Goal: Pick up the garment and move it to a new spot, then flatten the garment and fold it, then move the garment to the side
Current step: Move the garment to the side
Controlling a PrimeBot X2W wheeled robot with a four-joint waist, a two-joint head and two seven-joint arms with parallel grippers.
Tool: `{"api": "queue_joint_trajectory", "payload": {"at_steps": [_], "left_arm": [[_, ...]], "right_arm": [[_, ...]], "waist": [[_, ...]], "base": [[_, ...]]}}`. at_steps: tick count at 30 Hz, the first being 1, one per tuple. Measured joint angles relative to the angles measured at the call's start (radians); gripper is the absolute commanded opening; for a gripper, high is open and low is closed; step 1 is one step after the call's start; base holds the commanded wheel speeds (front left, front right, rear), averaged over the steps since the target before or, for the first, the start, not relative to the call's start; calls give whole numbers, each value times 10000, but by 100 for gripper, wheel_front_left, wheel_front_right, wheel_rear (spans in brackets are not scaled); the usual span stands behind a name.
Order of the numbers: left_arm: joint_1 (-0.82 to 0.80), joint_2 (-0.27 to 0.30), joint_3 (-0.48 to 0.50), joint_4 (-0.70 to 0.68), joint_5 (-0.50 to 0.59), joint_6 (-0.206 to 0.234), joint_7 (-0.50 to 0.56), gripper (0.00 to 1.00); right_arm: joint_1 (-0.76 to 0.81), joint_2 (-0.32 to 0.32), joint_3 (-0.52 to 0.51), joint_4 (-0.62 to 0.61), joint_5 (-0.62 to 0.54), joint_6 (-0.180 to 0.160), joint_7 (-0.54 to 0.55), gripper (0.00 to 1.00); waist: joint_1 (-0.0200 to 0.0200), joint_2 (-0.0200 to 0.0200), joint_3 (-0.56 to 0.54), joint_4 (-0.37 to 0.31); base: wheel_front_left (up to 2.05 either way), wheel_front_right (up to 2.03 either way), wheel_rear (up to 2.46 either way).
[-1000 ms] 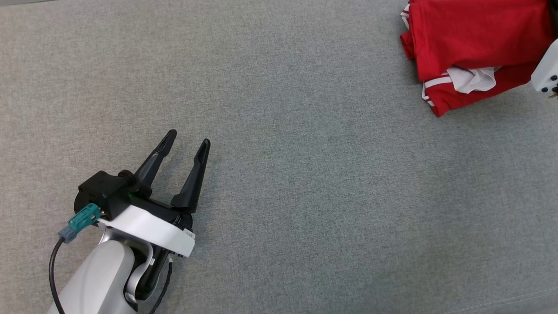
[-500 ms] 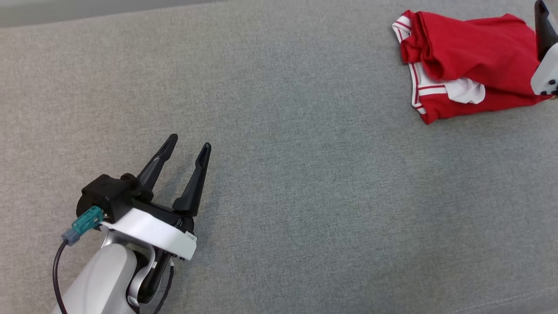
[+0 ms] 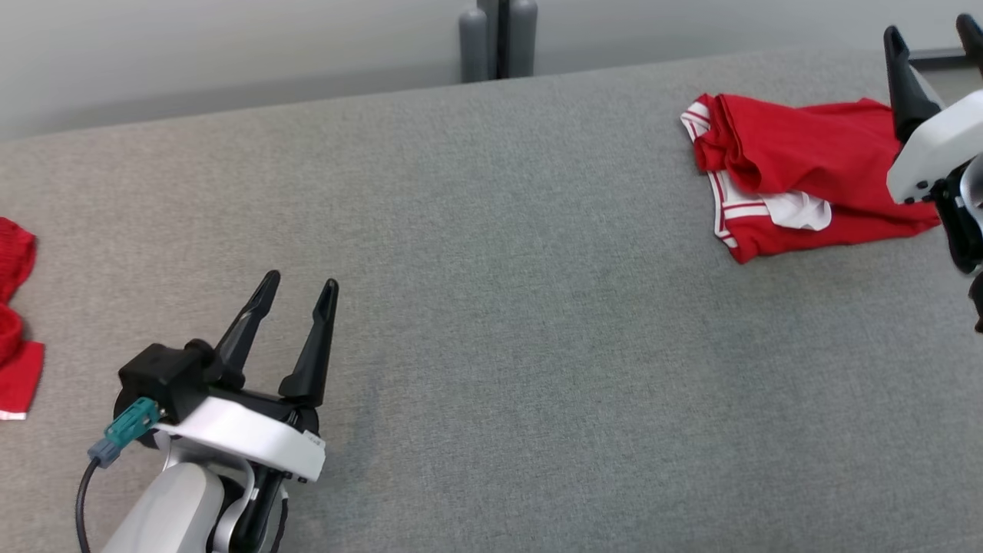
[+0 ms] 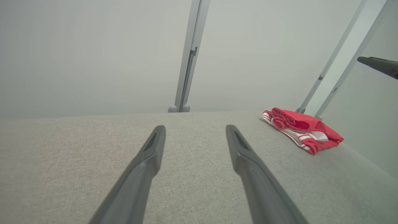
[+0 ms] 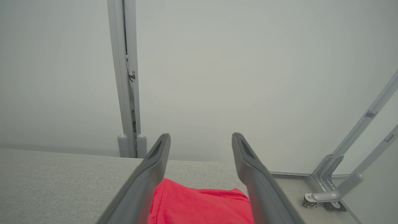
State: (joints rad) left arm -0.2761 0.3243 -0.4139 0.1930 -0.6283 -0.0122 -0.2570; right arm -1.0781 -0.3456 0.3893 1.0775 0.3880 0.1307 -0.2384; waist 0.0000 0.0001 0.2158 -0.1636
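Red white-trimmed garment (image 3: 806, 180) lies folded at the grey fabric table's (image 3: 537, 322) far right corner; the table's middle lies bare. The right gripper (image 3: 928, 27) hovers at that corner and the left gripper (image 3: 300, 281) front-left, both spread wide, empty.

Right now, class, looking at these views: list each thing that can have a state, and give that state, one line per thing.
red garment: loosely folded bundle, lying on the grey surface, held by nothing.
left gripper: open, empty, over bare surface.
right gripper: open, empty, by the garment's right end.
second red cloth: crumpled at the surface's left edge, partly out of frame.
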Motion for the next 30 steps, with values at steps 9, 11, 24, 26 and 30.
{"api": "queue_joint_trajectory", "payload": {"at_steps": [9,11,24,26,30], "left_arm": [[702,65,466,-163,-92,230,-33,100],[867,81,593,-219,-113,309,-42,100],[2005,61,1047,-683,-48,593,-50,100],[2143,15,1127,-673,71,623,-63,100],[2379,-197,1436,-673,328,581,-63,100]], "right_arm": [[2091,-86,6,-1908,702,0,-69,100],[2605,-130,-169,-2347,798,2,-69,100],[6741,203,-2573,-5463,387,0,-117,100],[7403,445,-2986,-6019,217,0,-119,100],[8580,941,-3634,-7150,-77,0,-134,100]], "waist": [[0,0,-912,591],[0,0,-1096,763],[0,0,-1997,1858],[0,0,-2144,1963],[0,0,-2303,2123]], "base": [[0,0,0],[0,0,0],[0,0,0],[0,0,0],[0,0,0]]}}
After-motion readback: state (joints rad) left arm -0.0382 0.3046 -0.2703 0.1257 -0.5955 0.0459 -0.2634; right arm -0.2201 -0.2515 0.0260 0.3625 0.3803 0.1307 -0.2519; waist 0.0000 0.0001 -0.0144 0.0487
